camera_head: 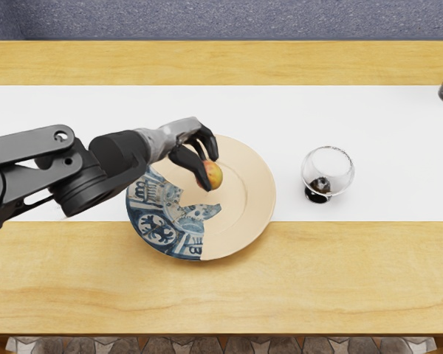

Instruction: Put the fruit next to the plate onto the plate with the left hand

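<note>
One left hand point(194, 150) has its dark fingers point(188, 160) curled around a small yellow-red fruit point(213, 175) over the round plate point(247, 203), with a glass point(327, 171) nearby.

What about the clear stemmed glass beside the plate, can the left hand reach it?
Probably not yet: the left hand holds a small yellow fruit over the round tan plate, though nothing stands before the glass.

Glass point(327, 172) on white runner point(369, 118)

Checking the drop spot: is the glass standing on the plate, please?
No, the glass sits apart from the plate, to its right on the white runner.
</note>
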{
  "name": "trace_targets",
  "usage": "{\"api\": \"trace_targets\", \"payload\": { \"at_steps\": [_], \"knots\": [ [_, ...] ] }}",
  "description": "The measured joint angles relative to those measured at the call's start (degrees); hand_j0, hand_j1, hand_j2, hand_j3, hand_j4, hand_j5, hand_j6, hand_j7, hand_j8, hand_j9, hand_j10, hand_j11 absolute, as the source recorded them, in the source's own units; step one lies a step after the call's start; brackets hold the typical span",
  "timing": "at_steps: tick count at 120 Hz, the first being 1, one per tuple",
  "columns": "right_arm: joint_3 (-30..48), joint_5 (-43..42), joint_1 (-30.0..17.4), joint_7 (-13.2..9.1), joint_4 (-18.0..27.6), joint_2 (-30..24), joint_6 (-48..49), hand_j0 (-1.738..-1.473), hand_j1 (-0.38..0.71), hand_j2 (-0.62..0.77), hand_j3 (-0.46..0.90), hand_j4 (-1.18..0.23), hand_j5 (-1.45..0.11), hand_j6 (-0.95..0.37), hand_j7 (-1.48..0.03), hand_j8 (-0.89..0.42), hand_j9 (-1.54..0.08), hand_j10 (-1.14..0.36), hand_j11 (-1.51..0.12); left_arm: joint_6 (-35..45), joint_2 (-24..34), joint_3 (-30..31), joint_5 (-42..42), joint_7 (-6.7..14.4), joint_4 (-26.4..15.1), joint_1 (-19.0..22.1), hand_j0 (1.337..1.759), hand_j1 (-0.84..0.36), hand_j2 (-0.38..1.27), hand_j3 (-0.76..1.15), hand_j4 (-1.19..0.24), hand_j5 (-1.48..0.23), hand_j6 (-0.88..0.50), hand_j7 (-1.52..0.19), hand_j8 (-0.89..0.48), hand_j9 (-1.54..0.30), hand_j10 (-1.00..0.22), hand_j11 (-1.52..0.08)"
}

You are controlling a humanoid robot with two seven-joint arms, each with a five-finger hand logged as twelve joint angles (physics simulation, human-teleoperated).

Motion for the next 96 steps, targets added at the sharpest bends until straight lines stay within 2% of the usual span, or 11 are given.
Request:
{"api": "trace_targets", "payload": {
  "at_steps": [8,16,37,44,56,61,73,87,96],
  "knots": [
    [0.0,0.0,0.0,0.0,0.0,0.0,0.0,-1.658,-0.35,0.00,0.00,0.00,0.00,0.00,0.00,0.00,0.00,0.00,0.00,0.2,-0.3,-0.8,-0.1,0.0,0.7,0.1,1.655,-0.23,0.62,0.00,-0.59,-0.83,-0.40,-0.81,-0.38,-0.80,-0.61,-0.80],
    [0.0,0.0,0.0,0.0,0.0,0.0,0.0,-1.658,-0.35,0.00,0.00,0.00,0.00,0.00,0.00,0.00,0.00,0.00,0.00,0.3,-0.1,-1.3,-0.1,0.0,1.0,0.1,1.656,-0.10,0.45,0.00,-0.45,-0.63,-0.31,-0.62,-0.30,-0.61,-0.46,-0.61],
    [0.0,0.0,0.1,0.0,0.0,0.0,0.0,-1.658,-0.35,0.00,0.00,0.00,0.00,0.00,0.00,0.00,0.00,0.00,0.00,0.2,-0.7,-2.2,-1.3,-0.1,1.0,0.3,1.657,0.12,0.20,0.00,-0.23,-0.31,-0.16,-0.30,-0.16,-0.30,-0.23,-0.30],
    [0.0,0.0,0.1,0.0,0.0,0.0,0.0,-1.658,-0.35,0.00,0.00,0.00,0.00,0.00,0.00,0.00,0.00,0.00,0.00,-3.8,-0.6,-4.5,-10.6,-0.1,0.8,0.7,1.657,0.17,0.15,0.00,-0.17,-0.24,-0.13,-0.23,-0.12,-0.23,-0.18,-0.23],
    [0.1,0.0,0.1,0.0,0.2,0.0,0.1,-1.658,-0.35,0.00,0.00,0.00,0.00,0.00,0.00,0.00,0.00,0.00,0.00,-20.7,0.5,-9.1,-28.5,-0.1,0.6,2.0,1.658,0.24,0.09,0.00,-0.11,-0.15,-0.08,-0.15,-0.08,-0.15,-0.11,-0.15],
    [0.1,0.1,0.1,0.0,0.2,0.0,0.3,-1.658,-0.35,0.00,0.00,0.00,0.00,0.00,0.00,0.00,0.00,0.00,0.00,-27.7,5.6,-10.2,-35.6,-0.1,0.4,3.7,1.658,0.25,0.08,0.00,-0.09,-0.13,-0.07,-0.13,-0.07,-0.12,-0.10,-0.12],
    [0.1,0.2,0.1,0.0,0.3,0.0,1.0,-1.658,-0.35,0.00,0.00,0.00,0.00,0.00,0.00,0.00,0.00,0.00,0.00,-40.4,23.0,-11.4,-53.1,-0.1,-1.3,5.2,1.658,0.28,0.05,0.00,-0.06,-0.08,-0.05,-0.08,-0.05,-0.08,-0.06,-0.08],
    [0.1,0.2,0.1,-0.1,0.3,0.0,1.3,-1.658,-0.35,0.00,0.00,0.00,0.00,0.00,0.00,0.00,0.00,0.00,0.00,-45.9,33.4,-11.8,-73.8,-0.1,-2.0,5.7,1.658,0.31,0.03,0.00,-0.04,-0.05,-0.03,-0.05,-0.03,-0.05,-0.04,-0.05],
    [0.1,0.2,0.1,0.0,0.3,0.0,1.4,-1.658,-0.35,0.00,0.00,0.00,0.00,0.00,0.00,0.00,0.00,0.00,0.00,-47.2,41.2,-11.8,-83.0,-0.1,-2.1,5.8,1.658,0.32,0.02,0.00,-0.03,-0.04,-0.02,-0.04,-0.02,-0.04,-0.03,-0.04]
  ]
}}
